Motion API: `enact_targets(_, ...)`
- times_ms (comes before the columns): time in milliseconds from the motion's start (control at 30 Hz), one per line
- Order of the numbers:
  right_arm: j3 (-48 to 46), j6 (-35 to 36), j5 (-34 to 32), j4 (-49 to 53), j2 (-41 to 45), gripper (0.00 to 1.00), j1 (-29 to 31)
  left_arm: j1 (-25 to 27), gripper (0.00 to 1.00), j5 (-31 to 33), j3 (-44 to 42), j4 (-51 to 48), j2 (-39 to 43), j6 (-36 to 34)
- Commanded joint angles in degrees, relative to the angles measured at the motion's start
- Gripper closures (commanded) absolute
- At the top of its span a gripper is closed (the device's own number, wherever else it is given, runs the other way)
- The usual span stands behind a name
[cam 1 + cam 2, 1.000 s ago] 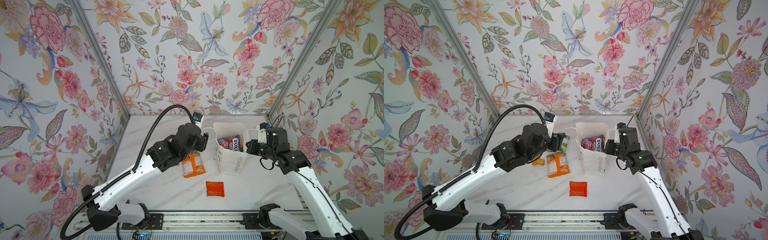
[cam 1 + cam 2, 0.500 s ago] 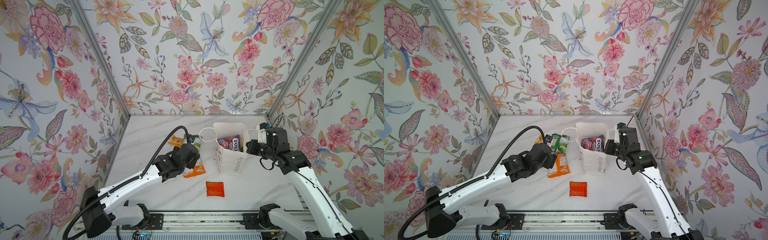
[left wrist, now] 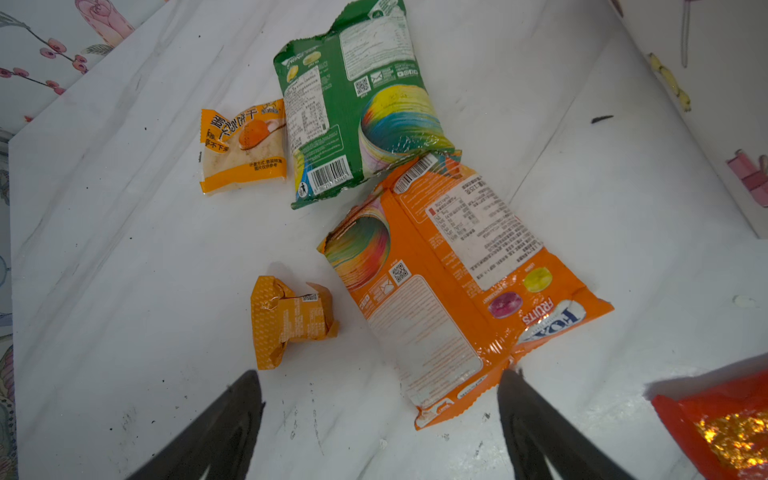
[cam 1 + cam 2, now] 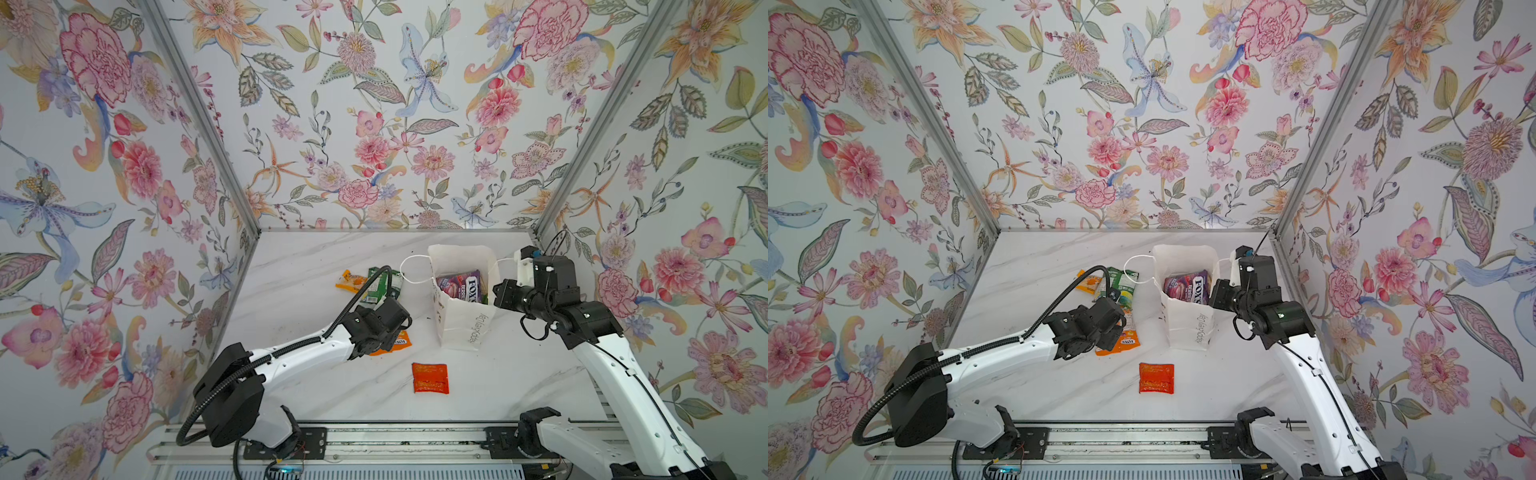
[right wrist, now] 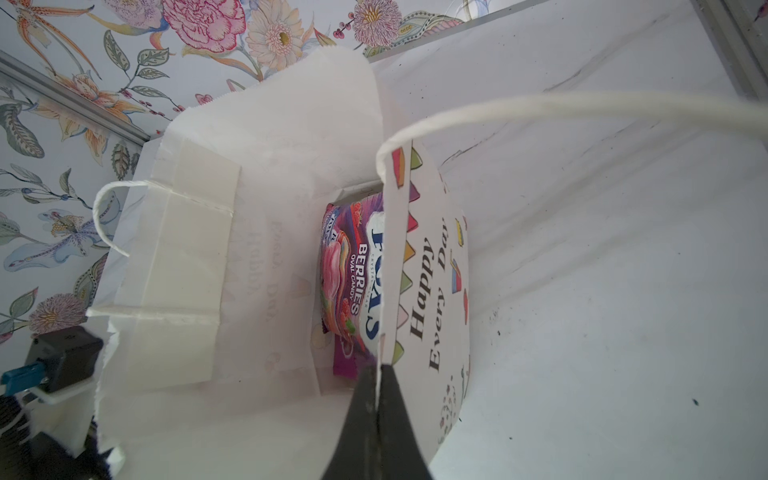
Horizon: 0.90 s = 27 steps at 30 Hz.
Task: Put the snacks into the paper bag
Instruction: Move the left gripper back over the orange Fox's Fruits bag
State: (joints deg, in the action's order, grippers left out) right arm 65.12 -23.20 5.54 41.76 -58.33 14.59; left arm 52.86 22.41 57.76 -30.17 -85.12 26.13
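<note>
Two grippers are seen over the white marble table [image 4: 299, 266]. The right gripper [image 5: 378, 376] is pressed fully together on the top edge of the paper bag [image 5: 432, 291] [image 4: 461, 328] [image 4: 1187, 330], pinching the wall that carries the "Happy Every Day" lettering. In both top views the bag is stood upright toward the right rear of the table, its mouth gaping. A purple FOX'S packet [image 5: 353, 282] [image 4: 461, 284] [image 4: 1185, 286] is lodged inside it, and part of another purple packet is seen against it.

The left gripper [image 3: 379, 386] is held low over the table with its fingers [image 3: 232, 419] spread wide, and nothing is gripped. The near end of the orange FOX'S packet [image 3: 453, 291] [image 4: 1125, 341] is framed between the fingertips. In the left wrist view the left-hand tip does not touch it; whether the right-hand tip does cannot be told.

Five snacks are left lying flat outside the bag. A green packet [image 3: 357, 112] [image 4: 1121, 284] is laid end to end with the orange FOX'S packet, their corners touching. An orange sachet [image 3: 243, 145] [image 4: 348, 281] is set just beside the green packet. A small folded orange sachet [image 3: 289, 320] is placed near the orange FOX'S packet but apart from it. A red-orange packet [image 4: 430, 377] [image 4: 1156, 377] is found alone toward the table's front edge, well apart from the bag.
</note>
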Motion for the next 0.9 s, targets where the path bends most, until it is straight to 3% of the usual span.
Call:
enact_targets(0,-0.09,0.88,-0.18,-1.41,0.91,1.0,-0.26,-0.55,0.09,-3.22,-0.76,2.33,-2.59,-0.18)
enact_targets(267,-0.7,0.85,-0.17,-1.39,1.28,1.0,-0.44,-0.53,0.04,-8.35,-0.34,6.19,-10.96,-0.67)
enact_targets(433,-0.97,0.83,-0.02,-1.42,1.37,1.0,-0.6,-0.41,0.09,-9.81,2.43,3.9,-16.38,-0.46)
enact_targets(600,-1.23,0.96,-0.05,-1.41,1.64,1.0,-0.83,0.91,0.11,-14.79,-0.19,5.91,-16.19,2.86)
enact_targets(867,-0.88,0.87,0.53,-1.39,0.71,1.0,-0.89,5.5,0.19,-16.25,-2.31,4.22,-14.1,9.02)
